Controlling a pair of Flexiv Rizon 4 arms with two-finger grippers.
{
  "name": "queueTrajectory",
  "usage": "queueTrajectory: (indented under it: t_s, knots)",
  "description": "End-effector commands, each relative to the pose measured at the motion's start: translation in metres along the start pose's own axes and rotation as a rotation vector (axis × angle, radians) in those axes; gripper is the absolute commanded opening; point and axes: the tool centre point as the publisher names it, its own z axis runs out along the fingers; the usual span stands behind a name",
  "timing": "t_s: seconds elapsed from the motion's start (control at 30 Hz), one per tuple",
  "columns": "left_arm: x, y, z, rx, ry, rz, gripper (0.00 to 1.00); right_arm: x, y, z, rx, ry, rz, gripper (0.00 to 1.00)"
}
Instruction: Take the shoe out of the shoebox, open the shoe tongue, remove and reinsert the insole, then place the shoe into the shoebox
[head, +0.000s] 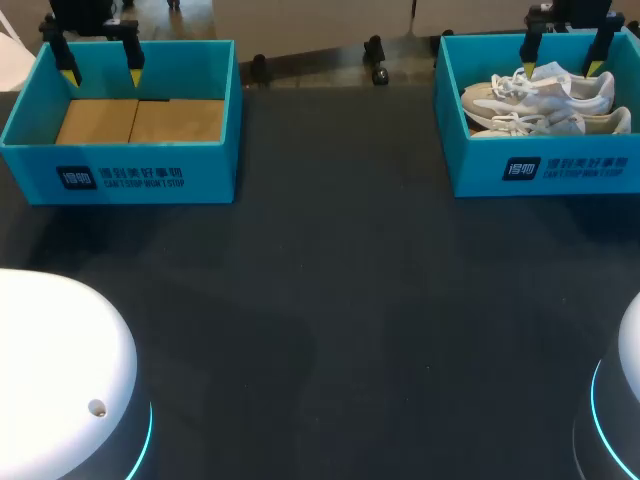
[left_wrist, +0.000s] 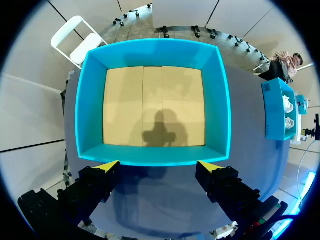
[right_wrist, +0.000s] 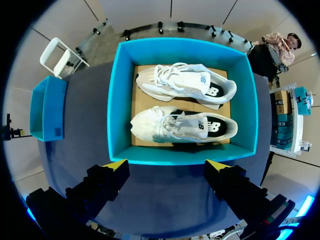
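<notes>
the left gripper is seen spread wide, with nothing held between its yellow tips. it hangs above the closest wall of a teal box, and its shadow is cast on the box's tan cardboard floor.

the right gripper is likewise spread, with nothing pinched, and is held above the closest wall of the shoebox. two white shoes are laid lengthwise inside the shoebox, side by side with toes pointed the same way. the nearer shoe lies closer to the gripper and the farther shoe lies by the opposite wall. whether they touch cannot be told.

in the head view both boxes are set on the dark table, well apart at its far edge: the teal box at the left, the shoebox at the right.
</notes>
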Motion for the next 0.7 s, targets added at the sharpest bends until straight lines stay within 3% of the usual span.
queueTrajectory:
  t_s: [0.03,0.7]
  knots:
    - [0.0,0.0,0.0,0.0,0.0,0.0,1.0,0.0,0.0,0.0,0.0,0.0,0.0,1.0]
    - [0.0,0.0,0.0,0.0,0.0,0.0,1.0,-0.0031,-0.0005,0.0005,-0.002,0.0,0.001,1.0]
